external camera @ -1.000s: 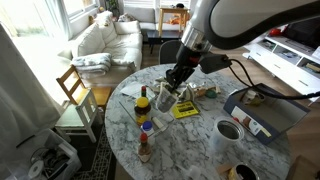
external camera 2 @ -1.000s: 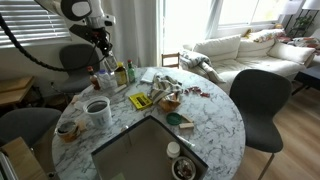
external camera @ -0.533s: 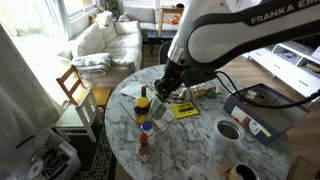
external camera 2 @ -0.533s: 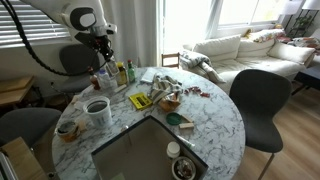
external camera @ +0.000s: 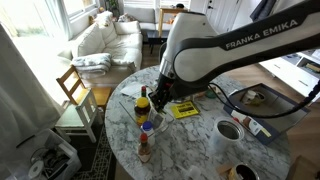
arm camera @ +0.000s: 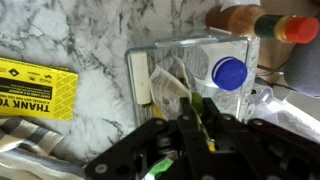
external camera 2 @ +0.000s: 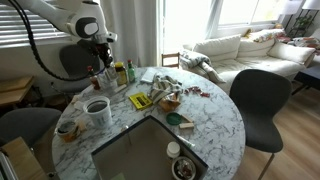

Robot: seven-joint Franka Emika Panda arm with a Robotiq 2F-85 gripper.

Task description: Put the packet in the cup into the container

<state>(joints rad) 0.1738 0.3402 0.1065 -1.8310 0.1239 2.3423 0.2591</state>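
Gripper (arm camera: 196, 118) fingers are seen drawn almost fully together at the near edge of the wrist view. A thin strip of green, judged to be the packet (arm camera: 204, 128), is pinched between them. Compared with a second ago, the gripper (external camera: 157, 102) has been swung leftward across the table in an exterior view and brought lower beside the bottles. The packet has thus been carried away from the cup (external camera 2: 98, 108), which is left standing well apart, nearer the table's edge.

At the left of the wrist view a flat yellow wrapper (arm camera: 35, 88) is seen lying on the marble table (arm camera: 100, 40), apart from the tray. In the middle, the clear tray (arm camera: 185, 43) is found directly beneath the fingers. A blue cap (arm camera: 228, 72) is seen toward its right side. At the far right, a red-capped bottle is stood just beside the tray.

The carrying is therefore judged to be finished, and only the release is left. The packet should fall inside once the fingers are parted, provided the nearby bottles are not knocked.
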